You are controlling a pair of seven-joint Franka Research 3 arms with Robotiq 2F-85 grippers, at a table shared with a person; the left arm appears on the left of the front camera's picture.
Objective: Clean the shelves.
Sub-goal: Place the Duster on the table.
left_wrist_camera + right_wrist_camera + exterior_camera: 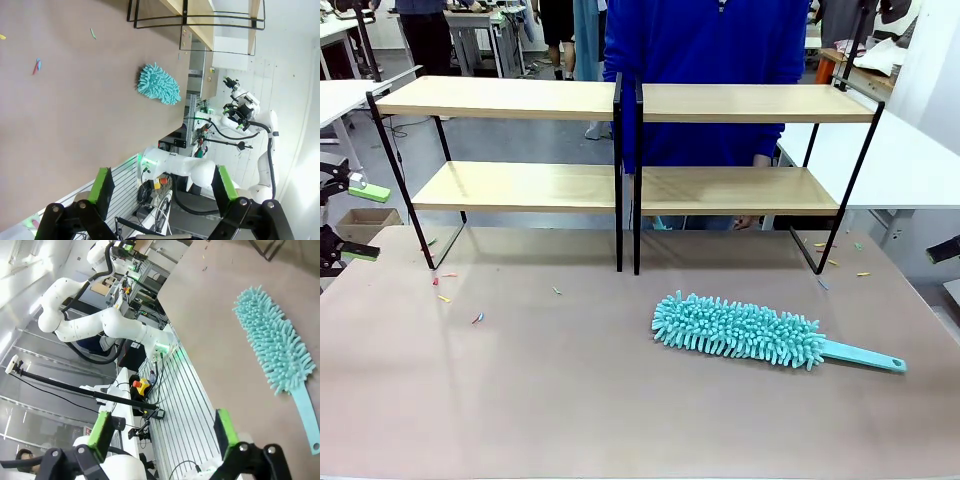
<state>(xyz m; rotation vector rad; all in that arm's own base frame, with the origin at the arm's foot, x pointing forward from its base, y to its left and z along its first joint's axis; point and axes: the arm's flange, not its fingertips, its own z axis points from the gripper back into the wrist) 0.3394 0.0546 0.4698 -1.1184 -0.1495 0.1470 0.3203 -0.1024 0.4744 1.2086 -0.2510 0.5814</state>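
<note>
Two empty end effectors, left point(162, 187) and right point(162, 432), gape; we judge the shelves point(620, 100) rigid, the duster point(740, 330) soft, best gripped by its handle.

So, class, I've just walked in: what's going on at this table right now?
Nothing is being handled yet. The teal duster lies flat on the table, right of centre, in front of the shelves. Both units stand side by side at the far edge, boards bare. A person in blue stands behind them. The left gripper and the right gripper are both open and empty, off to the sides. Small coloured scraps dot the table.
</note>
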